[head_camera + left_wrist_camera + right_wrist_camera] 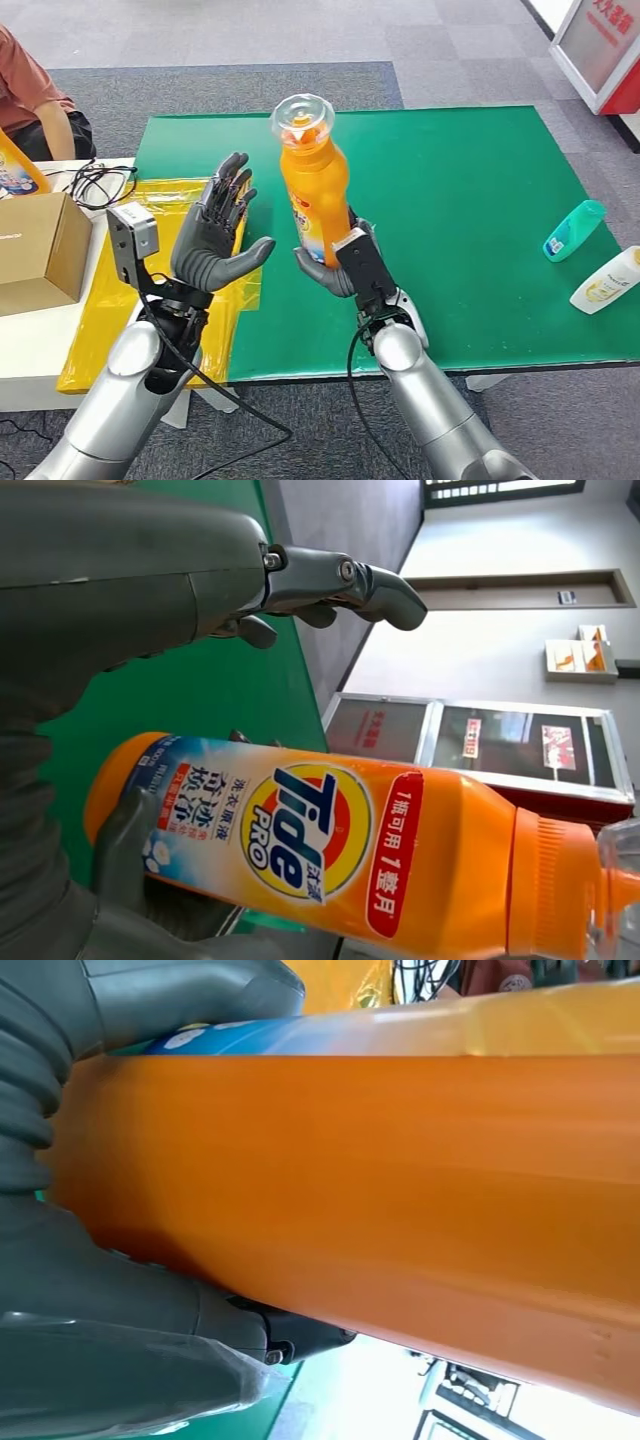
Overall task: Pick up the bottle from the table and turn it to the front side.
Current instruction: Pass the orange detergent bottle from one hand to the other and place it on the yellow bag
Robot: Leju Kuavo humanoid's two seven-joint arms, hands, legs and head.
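Grey carpet floor w/ a green mat (468,220) over the table, a yellow sheet (162,195) overlapping its edge at 9 o'clock. Orange bottle (317,195) is up off the mat near centre, roughly upright, leaning a bit toward 11, clear cap (303,117) on top. Right hand (332,268) grasps it low down; the wrist camera block hides most of the fingers in head view, and the right wrist view is nearly all orange bottle wall, so finger placement is hard to read. Left hand (215,235) is released, palm toward the bottle, fingers spread, thumb pointing at 3 o'clock, close beside the bottle but apart from it. Left wrist view shows the label facing that hand: "Tide PRO" logo (306,830) plus small print too fine to read; cap cut off at frame edge.

At 3 o'clock on the mat lie a teal bottle (573,230) and a white bottle (606,280), the latter cut by the frame. At 9 o'clock: cardboard box (41,250), tangled black cables (94,183), a person (30,95) mostly out of frame.
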